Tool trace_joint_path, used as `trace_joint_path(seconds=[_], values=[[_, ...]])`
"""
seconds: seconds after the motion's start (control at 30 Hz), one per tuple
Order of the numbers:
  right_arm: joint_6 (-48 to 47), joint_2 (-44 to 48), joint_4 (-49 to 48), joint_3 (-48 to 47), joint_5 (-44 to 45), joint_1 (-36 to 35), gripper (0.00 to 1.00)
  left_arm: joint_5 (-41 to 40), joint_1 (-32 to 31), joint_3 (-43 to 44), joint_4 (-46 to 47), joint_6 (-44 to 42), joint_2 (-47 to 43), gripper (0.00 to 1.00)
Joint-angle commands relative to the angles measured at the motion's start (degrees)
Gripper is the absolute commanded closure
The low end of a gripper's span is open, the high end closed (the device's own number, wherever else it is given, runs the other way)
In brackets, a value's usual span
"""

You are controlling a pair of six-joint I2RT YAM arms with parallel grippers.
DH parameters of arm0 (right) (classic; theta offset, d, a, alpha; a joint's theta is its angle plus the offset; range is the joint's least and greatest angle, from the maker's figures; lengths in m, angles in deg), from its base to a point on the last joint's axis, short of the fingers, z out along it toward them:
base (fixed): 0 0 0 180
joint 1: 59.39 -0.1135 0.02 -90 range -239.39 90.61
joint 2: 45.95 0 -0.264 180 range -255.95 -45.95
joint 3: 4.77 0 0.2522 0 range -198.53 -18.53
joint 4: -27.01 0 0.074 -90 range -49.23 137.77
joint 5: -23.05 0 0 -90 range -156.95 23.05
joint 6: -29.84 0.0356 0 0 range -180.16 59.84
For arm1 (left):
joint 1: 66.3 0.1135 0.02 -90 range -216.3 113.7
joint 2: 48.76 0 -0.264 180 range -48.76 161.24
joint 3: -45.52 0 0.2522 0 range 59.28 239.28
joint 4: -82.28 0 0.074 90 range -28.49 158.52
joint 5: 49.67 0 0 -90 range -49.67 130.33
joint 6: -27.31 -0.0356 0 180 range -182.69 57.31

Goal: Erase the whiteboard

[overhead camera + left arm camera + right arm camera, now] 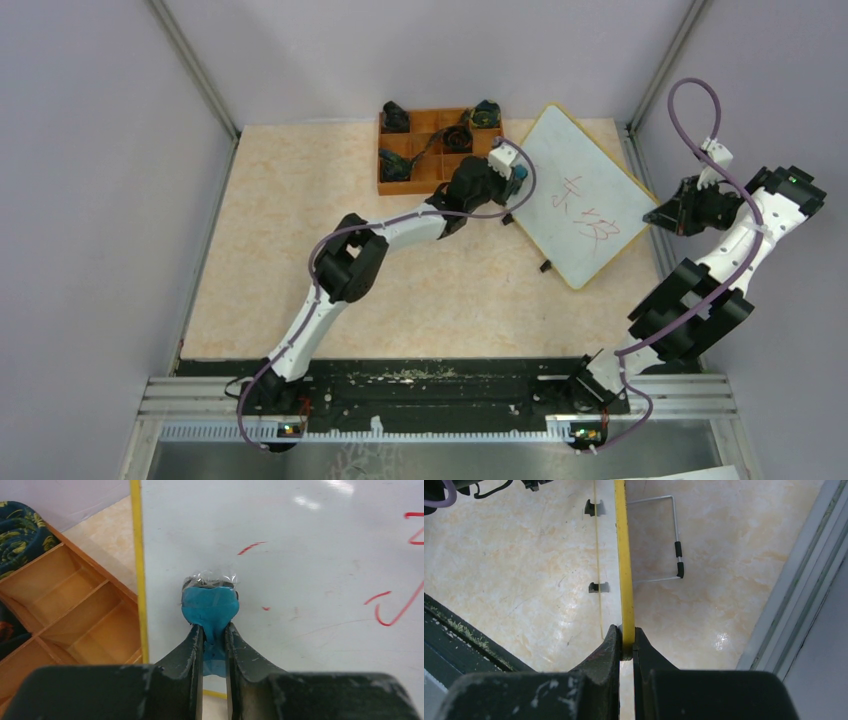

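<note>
The left arm (310, 320) and right arm (745, 240) are showing white shells between bulky black joints. A purple cable (694, 81) is trailing along each arm. The left hand (214, 629) and right hand (626, 640) are wearing black fingers (599, 665) with scuffed, whitish edges.

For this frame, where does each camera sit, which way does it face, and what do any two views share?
Top external: above and behind the bases, looking down on the table; both arms show whole.
Left wrist: on the left arm, facing the whiteboard face; left end effector shut on a blue pad.
Right wrist: on the right arm, sighting along the whiteboard's yellow edge; right end effector clamps it.
Shared: all three see the whiteboard; top and left wrist also see the orange tray.
</note>
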Motion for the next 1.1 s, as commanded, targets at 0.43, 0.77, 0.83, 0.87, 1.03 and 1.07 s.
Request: trace_joint_path(seconds=[0.43, 0.77, 0.83, 0.87, 1.03, 1.07], values=[[-5.1, 1.1, 2.5, 2.7, 4.5, -3.0, 1.0, 5.5, -5.5, -3.4, 0.4, -0.2, -5.1, 0.99], [-5.5, 1.3, 2.5, 3.2, 4.5, -3.1, 1.0, 4.5, 2.4, -5.6, 0.7, 2.6, -4.1, 0.99], [-5.5, 1.3, 2.5, 3.2, 4.4, -3.1, 1.0, 4.8, 3.2, -5.0, 0.3, 2.9, -3.8, 0.99], [-5.4, 1.3, 2.5, 3.2, 4.4, -3.1, 1.0, 5.0, 3.3, -4.5, 0.0, 2.9, -3.6, 0.99], [-5.3, 1.3, 2.5, 3.5, 4.4, -3.5, 1.0, 6.5, 2.7, -3.2, -0.3, 3.6, -3.7, 0.99], [-5.3, 1.3, 2.5, 3.6, 4.5, -3.6, 1.0, 6.5, 2.3, -3.0, -0.2, 3.5, -3.9, 0.99]])
